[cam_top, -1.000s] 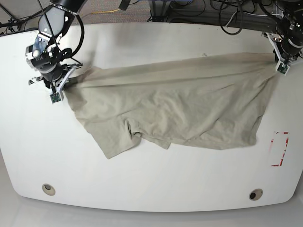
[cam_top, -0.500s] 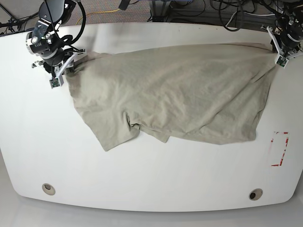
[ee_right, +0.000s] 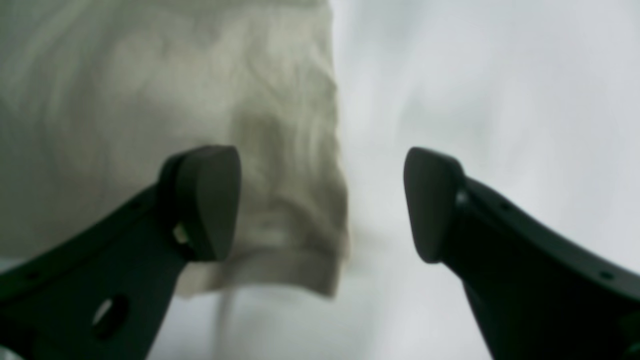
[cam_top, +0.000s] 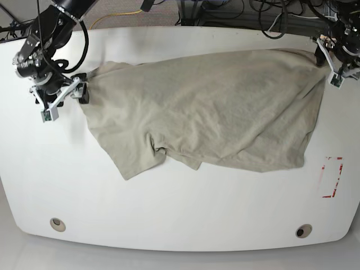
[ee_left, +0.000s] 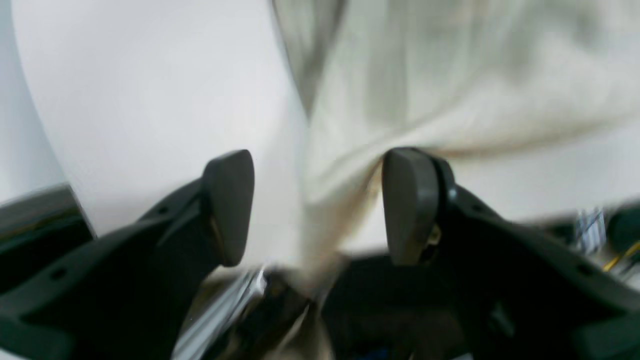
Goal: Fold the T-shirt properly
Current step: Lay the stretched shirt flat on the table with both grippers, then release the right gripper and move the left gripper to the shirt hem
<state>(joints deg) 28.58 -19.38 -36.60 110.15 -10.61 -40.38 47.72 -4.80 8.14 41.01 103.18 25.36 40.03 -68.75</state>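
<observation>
Two grippers open: left gripper (ee_left: 318,205) with shirt cloth loose between its spread fingers, right gripper (ee_right: 322,202) spread over a hemmed shirt edge. T-shirt (cam_top: 208,107) spread wrinkled across worktop (cam_top: 180,208), toward far edge. Red marking (cam_top: 332,177) near one side edge; cables (cam_top: 264,14) beyond far edge.

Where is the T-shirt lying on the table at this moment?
In the base view the T-shirt lies spread across the far half of the white table, stretching between the right gripper at view-left and the left gripper at view-right.
</observation>
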